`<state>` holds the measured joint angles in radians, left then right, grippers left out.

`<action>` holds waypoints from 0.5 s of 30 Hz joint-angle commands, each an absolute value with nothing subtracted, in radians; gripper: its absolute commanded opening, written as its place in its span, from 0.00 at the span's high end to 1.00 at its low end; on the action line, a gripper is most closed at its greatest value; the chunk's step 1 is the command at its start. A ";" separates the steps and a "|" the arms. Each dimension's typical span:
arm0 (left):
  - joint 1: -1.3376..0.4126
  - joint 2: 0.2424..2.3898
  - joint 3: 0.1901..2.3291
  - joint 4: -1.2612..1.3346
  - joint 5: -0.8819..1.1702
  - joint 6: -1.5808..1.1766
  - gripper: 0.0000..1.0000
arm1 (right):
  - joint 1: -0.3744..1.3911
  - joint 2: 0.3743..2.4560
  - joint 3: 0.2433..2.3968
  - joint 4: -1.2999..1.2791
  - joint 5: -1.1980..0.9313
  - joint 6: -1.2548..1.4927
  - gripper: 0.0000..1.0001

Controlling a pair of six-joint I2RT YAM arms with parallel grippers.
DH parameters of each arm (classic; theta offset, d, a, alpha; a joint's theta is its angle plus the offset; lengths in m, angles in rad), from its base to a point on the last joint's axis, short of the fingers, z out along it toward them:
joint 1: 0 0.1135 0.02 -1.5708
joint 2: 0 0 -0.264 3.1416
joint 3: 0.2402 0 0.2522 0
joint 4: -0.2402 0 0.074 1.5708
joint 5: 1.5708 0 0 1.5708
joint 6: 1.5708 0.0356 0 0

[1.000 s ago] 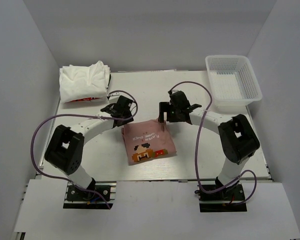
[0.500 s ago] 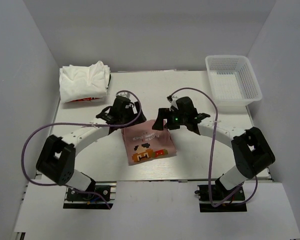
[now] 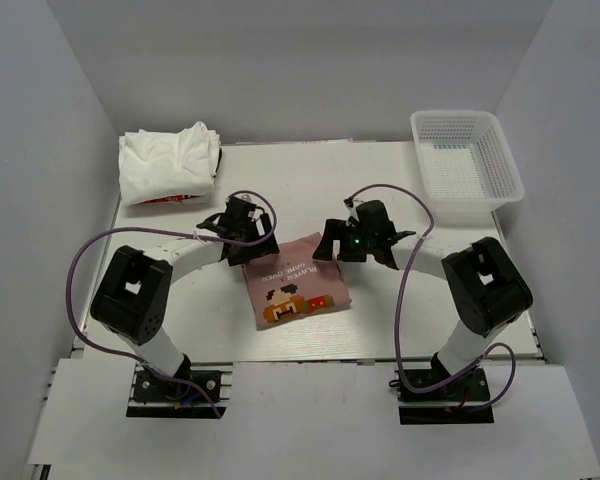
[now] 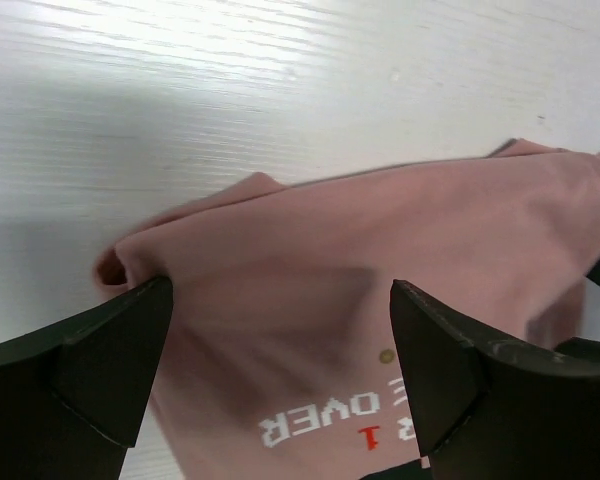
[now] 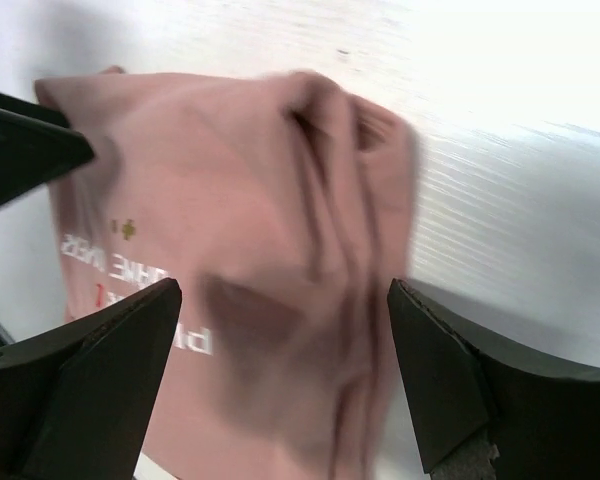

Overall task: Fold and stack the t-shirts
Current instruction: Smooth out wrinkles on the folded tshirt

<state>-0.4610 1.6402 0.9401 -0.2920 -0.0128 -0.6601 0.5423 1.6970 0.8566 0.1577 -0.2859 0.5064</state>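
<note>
A folded dusty pink t-shirt point(image 3: 298, 281) lies print side up in the middle of the table. Its pixel-art print and white lettering face the camera. My left gripper point(image 3: 248, 243) hovers over the shirt's far left corner, jaws wide open, nothing between them. In the left wrist view the pink cloth point(image 4: 360, 300) fills the space under the open fingers point(image 4: 100, 350). My right gripper point(image 3: 342, 243) stands open over the far right corner, where the cloth point(image 5: 280, 230) is bunched into creases. A pile of white t-shirts point(image 3: 168, 163), one with red print, sits at the far left.
A white plastic mesh basket point(image 3: 467, 165) stands at the far right corner of the table. Purple cables loop off both arms. White walls close in the table on three sides.
The left gripper has opened a little wider. Both grippers have dropped lower over the shirt's far edge, and the right arm has drawn back in.
</note>
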 commanded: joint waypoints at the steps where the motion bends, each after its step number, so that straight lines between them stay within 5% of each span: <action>1: -0.440 1.582 0.960 -0.351 -0.066 -0.623 0.00 | 0.534 1.625 0.850 0.147 -0.248 0.489 0.10; 9: -0.440 1.416 1.012 -0.431 -0.153 -0.623 0.00 | 0.555 1.517 0.910 0.152 -0.317 0.480 0.10; 15: -0.440 1.381 0.899 -0.374 -0.153 -0.678 0.00 | 0.583 1.636 1.012 0.238 -0.356 0.508 0.10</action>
<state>-0.4416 1.3949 0.9520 -0.3786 -0.1287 -0.6449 0.5686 1.5696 0.9367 0.1646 -0.3092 0.4950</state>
